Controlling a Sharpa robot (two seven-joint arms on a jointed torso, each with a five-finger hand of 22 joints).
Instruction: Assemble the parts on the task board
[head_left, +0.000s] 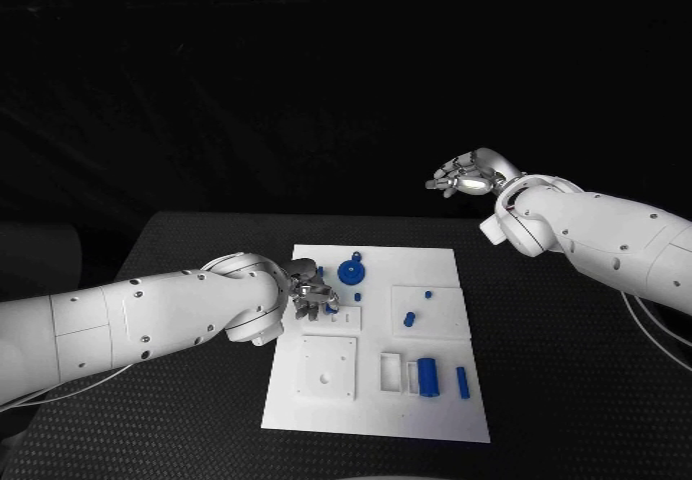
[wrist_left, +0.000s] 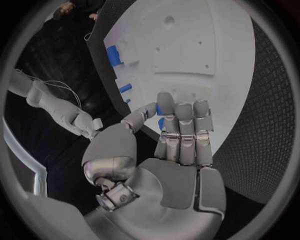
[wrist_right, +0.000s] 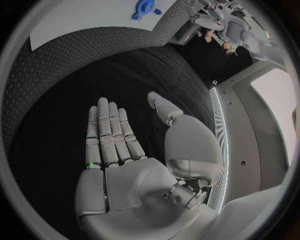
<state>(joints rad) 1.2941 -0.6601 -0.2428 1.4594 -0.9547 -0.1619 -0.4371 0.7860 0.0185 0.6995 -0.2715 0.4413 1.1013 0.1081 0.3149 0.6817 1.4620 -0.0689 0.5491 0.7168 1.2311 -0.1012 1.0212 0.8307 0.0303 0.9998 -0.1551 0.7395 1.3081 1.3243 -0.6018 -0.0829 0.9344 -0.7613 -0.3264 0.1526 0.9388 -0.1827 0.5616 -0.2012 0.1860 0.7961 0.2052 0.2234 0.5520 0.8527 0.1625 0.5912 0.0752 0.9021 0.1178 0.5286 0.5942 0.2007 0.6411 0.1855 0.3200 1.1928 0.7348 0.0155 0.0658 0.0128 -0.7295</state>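
The left hand (head_left: 309, 293) pinches a small blue part (wrist_left: 160, 109) at its fingertips over the white board (head_left: 433, 420) on the bench (head_left: 577, 400), the right hand (head_left: 464, 178) hangs released well off it, and such parts look light, stiff, slippery, best pinched across their sides.

You have two glossy white arms with rounded shells dotted by small dark screws, and thin pale cables trailing beside each. Your segmented silver left hand (head_left: 307, 291) and right hand (head_left: 464, 177) share grey palm plates and domed metal thumb bases. A small green light glows on the right hand's outermost finger.
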